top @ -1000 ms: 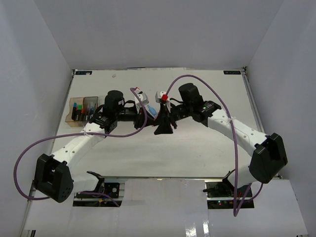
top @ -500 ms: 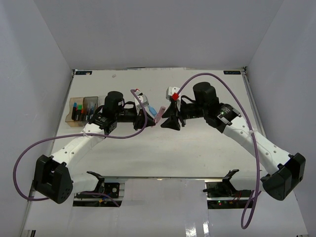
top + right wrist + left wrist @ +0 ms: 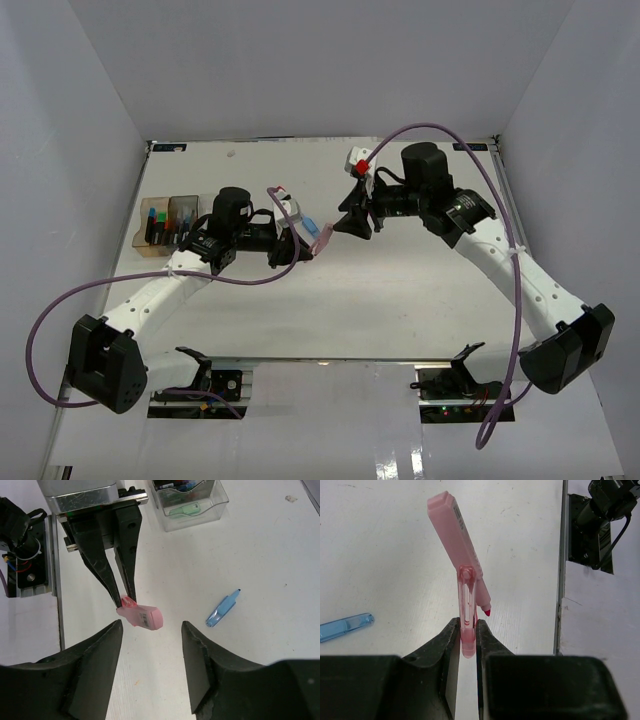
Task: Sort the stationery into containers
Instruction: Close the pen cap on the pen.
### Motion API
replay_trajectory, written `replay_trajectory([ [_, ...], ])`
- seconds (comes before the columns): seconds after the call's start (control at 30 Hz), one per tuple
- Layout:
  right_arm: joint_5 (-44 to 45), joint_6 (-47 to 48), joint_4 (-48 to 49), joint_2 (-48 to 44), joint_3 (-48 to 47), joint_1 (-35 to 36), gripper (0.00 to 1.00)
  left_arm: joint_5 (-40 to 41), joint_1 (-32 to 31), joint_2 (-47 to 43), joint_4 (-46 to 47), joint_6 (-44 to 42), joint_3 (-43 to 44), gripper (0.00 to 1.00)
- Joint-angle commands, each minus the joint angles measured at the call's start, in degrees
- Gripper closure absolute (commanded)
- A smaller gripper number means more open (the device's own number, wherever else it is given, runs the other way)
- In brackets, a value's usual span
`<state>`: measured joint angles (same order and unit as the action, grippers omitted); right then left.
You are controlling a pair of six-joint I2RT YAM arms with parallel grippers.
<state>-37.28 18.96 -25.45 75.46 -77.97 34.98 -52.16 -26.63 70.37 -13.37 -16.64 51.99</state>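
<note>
My left gripper (image 3: 467, 630) is shut on the clear pink cap end of a pastel pink tapered piece (image 3: 455, 535), which juts out tilted above the table. In the top view this pink piece (image 3: 322, 240) hangs at mid-table beyond the left gripper (image 3: 292, 242). My right gripper (image 3: 151, 626) is open, empty, and apart from the pink piece (image 3: 142, 616); in the top view it (image 3: 352, 222) stands to the piece's right. A blue tapered piece (image 3: 222, 609) lies on the table. The containers (image 3: 168, 222) stand at far left, holding capped highlighters.
A green piece (image 3: 184, 510) lies in the clear box (image 3: 215, 500) in the right wrist view. The blue piece (image 3: 345, 626) lies beyond the left gripper. The table's near edge (image 3: 560, 580) and a black arm mount (image 3: 590, 525) are at right in the left wrist view.
The right gripper has drawn back up and to the right, away from the left gripper. The pink piece stays in the left gripper, now showing clear of the right fingers.
</note>
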Motion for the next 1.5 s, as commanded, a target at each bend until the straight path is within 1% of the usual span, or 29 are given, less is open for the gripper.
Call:
replay_trajectory([
  [0.0,-2.53,0.90,-2.22,1.88,-5.07,-0.79,0.41,-2.24,0.09,-2.08,-0.96,-2.52,-0.13,1.00],
  [0.13,-6.66,3.62,-7.76,5.83,-7.89,-0.88,0.40,-2.07,0.09,-2.17,-1.05,-3.13,-0.31,1.00],
  [0.53,-11.50,8.99,-13.04,10.14,-10.62,-0.79,0.40,-3.47,0.09,-2.43,-1.05,-4.54,-0.66,1.00],
  [1.0,-13.87,10.04,-14.54,12.25,-11.76,-0.79,0.49,-4.00,0.09,-2.78,-1.14,-4.89,-0.75,1.00],
  [1.23,-13.96,10.13,-14.54,12.34,-11.59,-0.88,0.59,-4.09,0.09,-2.60,-1.05,-4.80,-0.66,1.00],
  [1.37,-14.05,10.13,-14.54,12.25,-11.59,-0.79,0.70,-4.00,0.09,-2.52,-1.14,-4.71,-0.66,1.00],
  [1.47,-13.79,10.13,-14.54,12.08,-11.50,-0.88,0.76,-4.00,0.09,-2.52,-1.14,-4.71,-0.66,1.00],
])
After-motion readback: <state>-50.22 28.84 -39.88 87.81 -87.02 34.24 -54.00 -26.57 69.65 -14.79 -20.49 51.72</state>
